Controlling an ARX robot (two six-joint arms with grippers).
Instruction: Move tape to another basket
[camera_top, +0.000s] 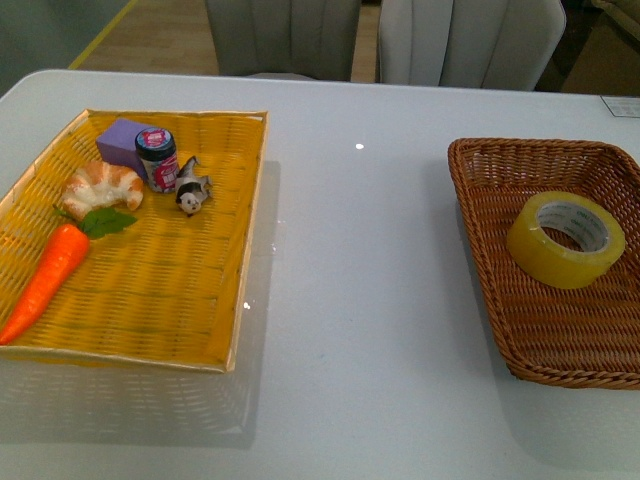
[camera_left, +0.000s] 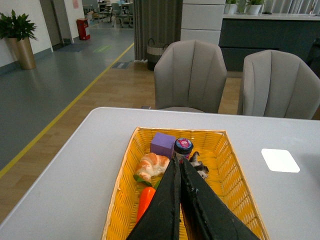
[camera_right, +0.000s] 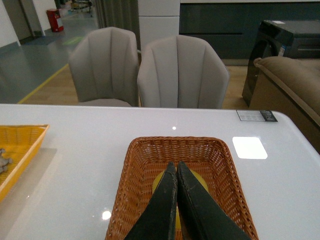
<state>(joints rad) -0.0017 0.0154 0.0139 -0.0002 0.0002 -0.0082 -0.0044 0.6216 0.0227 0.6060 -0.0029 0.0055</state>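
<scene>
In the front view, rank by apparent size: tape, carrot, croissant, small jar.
1. Carrot, longest, though nearest the camera
2. Tape
3. Croissant
4. Small jar
Tape versus carrot is unsure; the tape looks bulkier.

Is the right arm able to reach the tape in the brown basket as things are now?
Probably yes. The right end effector is held level short of the brown basket, shut, with the tape ahead of it and well below. The tape lies alone there, with nothing on it. The end effector must open first.

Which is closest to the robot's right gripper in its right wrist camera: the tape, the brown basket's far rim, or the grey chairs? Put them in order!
1. The tape, ahead of and below the right gripper.
2. The basket's far rim, just beyond.
3. The grey chairs, behind the table.
</scene>
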